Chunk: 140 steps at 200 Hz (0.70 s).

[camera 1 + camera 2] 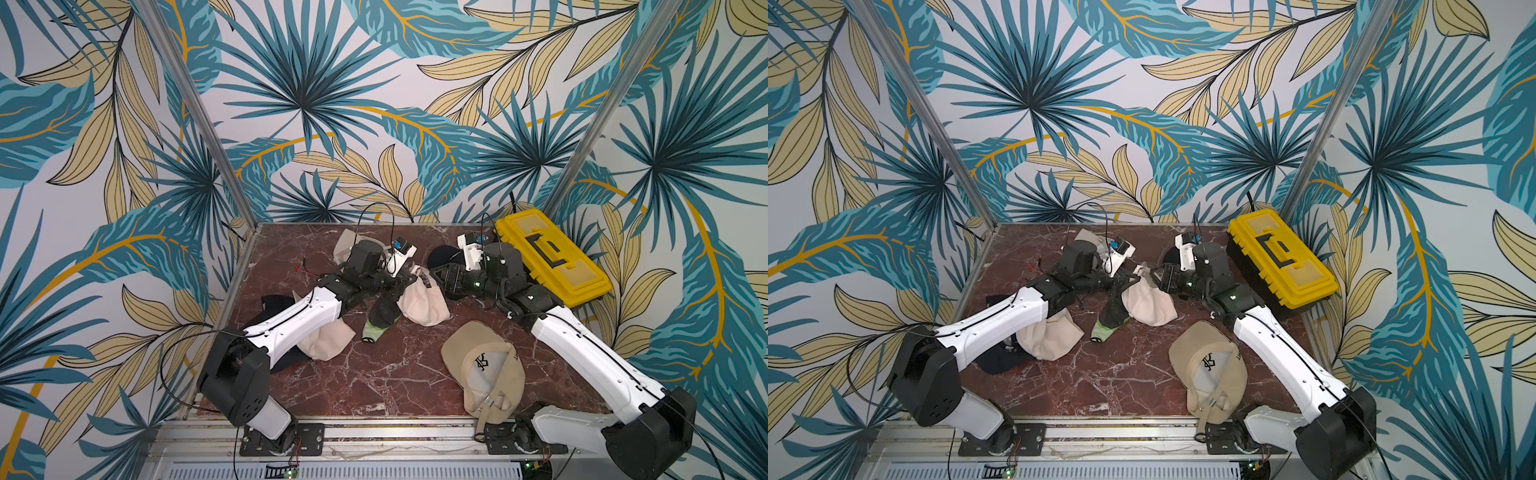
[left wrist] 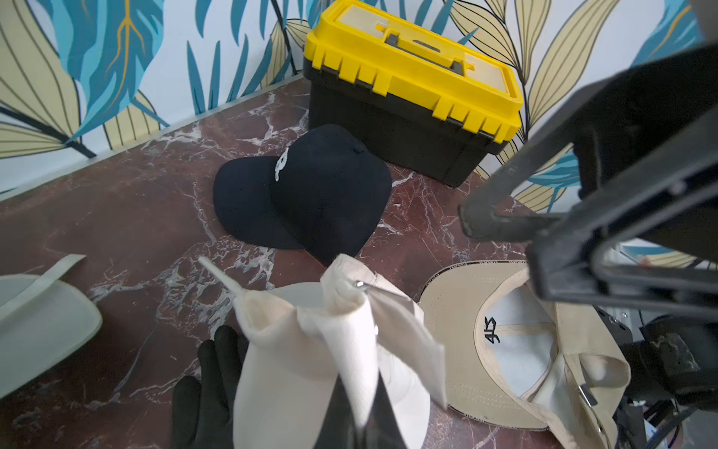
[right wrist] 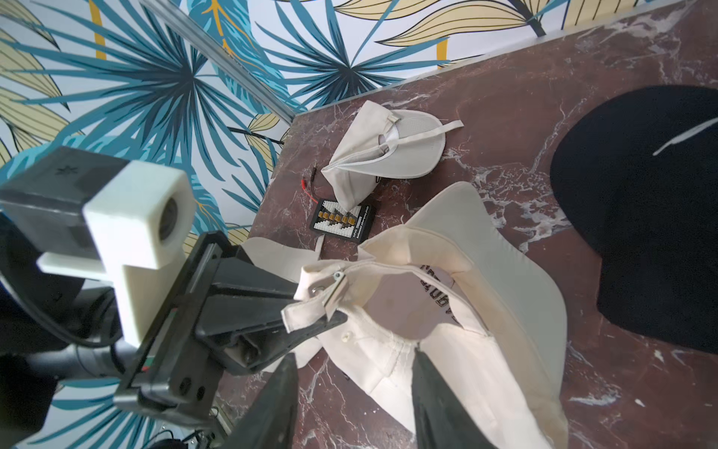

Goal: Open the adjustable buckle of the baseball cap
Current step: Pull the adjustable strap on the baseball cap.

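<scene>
Cream cotton, soft and crumpled: the baseball cap (image 1: 424, 307) hangs from the left claw above the tabletop (image 1: 374, 374) of veined red-brown marble, its hollow lining showing in the right wrist view. The left claw (image 3: 314, 307) is pinched tight on the flat fabric strap (image 3: 297, 317), just beside the small silver metal buckle (image 3: 336, 287). The right claw (image 3: 353, 353) stands parted by the cap's rim, gripping nothing.
</scene>
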Motion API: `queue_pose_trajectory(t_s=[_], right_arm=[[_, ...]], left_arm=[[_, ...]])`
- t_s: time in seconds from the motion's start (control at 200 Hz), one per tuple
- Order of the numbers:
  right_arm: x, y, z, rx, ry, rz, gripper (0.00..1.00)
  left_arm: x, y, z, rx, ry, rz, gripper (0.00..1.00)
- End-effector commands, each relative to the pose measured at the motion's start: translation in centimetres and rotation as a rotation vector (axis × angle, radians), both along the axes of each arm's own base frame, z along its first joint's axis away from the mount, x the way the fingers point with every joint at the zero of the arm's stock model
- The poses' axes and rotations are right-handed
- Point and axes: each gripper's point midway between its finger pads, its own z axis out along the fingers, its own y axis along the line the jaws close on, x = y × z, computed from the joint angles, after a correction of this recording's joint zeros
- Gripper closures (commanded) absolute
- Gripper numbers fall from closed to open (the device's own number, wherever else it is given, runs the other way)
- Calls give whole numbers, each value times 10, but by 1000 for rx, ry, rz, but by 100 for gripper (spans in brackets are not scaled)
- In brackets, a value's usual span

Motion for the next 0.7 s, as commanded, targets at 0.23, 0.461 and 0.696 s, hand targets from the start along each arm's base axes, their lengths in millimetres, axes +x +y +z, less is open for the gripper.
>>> queue_pose_trajectory(t_s=[0.23,0.461,0.696], right_arm=[[-48,10,-3,-161,-472,416,50],[-49,7,-13,-278,-506,488,49],[-41,22,-7,-260,-540,566,48]], left_arm=[[-34,6,41,-76,-224,-303,100],[-58,14,43,-94,-351,-459,100],[-70,15,43,-119,-371,-522,100]])
